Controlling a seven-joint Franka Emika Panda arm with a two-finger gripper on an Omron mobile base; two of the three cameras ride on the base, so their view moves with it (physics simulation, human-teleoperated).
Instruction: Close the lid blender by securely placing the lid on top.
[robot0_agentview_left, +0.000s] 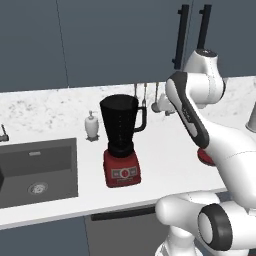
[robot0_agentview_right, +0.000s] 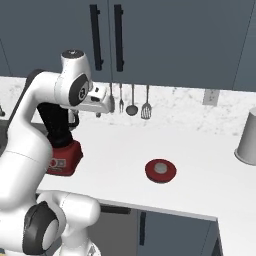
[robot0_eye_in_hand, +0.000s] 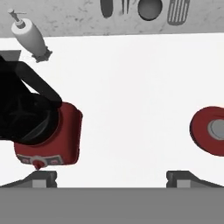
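So the white counter (robot0_agentview_right: 200, 150) takes up about a third of the right base view, and everything sits on it. The blender (robot0_agentview_left: 121, 142) is the biggest piece, roughly centre of the left base view: tall near-black jar with a side handle on a boxy red base. Its top is open, nothing on it. In the hand view it's at the left edge, and you can look straight down into the dark jar.

The lid (robot0_agentview_right: 160, 170) is a flat red disc with a small grey knob in the middle, lying on the counter a bit below centre in the right base view, well apart from the blender. In the hand view it's cut off at the right edge.

The gripper (robot0_eye_in_hand: 111, 177) hangs above the bare counter between the two, with its finger tips (robot0_eye_in_hand: 43, 178) spread wide and nothing between them.

My guess on handling: the lid looks like light, rigid plastic, probably a bit slick, not fragile. The knob is the obvious place to pinch, since the disc looks too wide to span. It's a small target though, so the fingers need to be centred or it could slip or tilt.

Little white soap dispenser (robot0_agentview_left: 92, 125) is just left of the jar, not involved.
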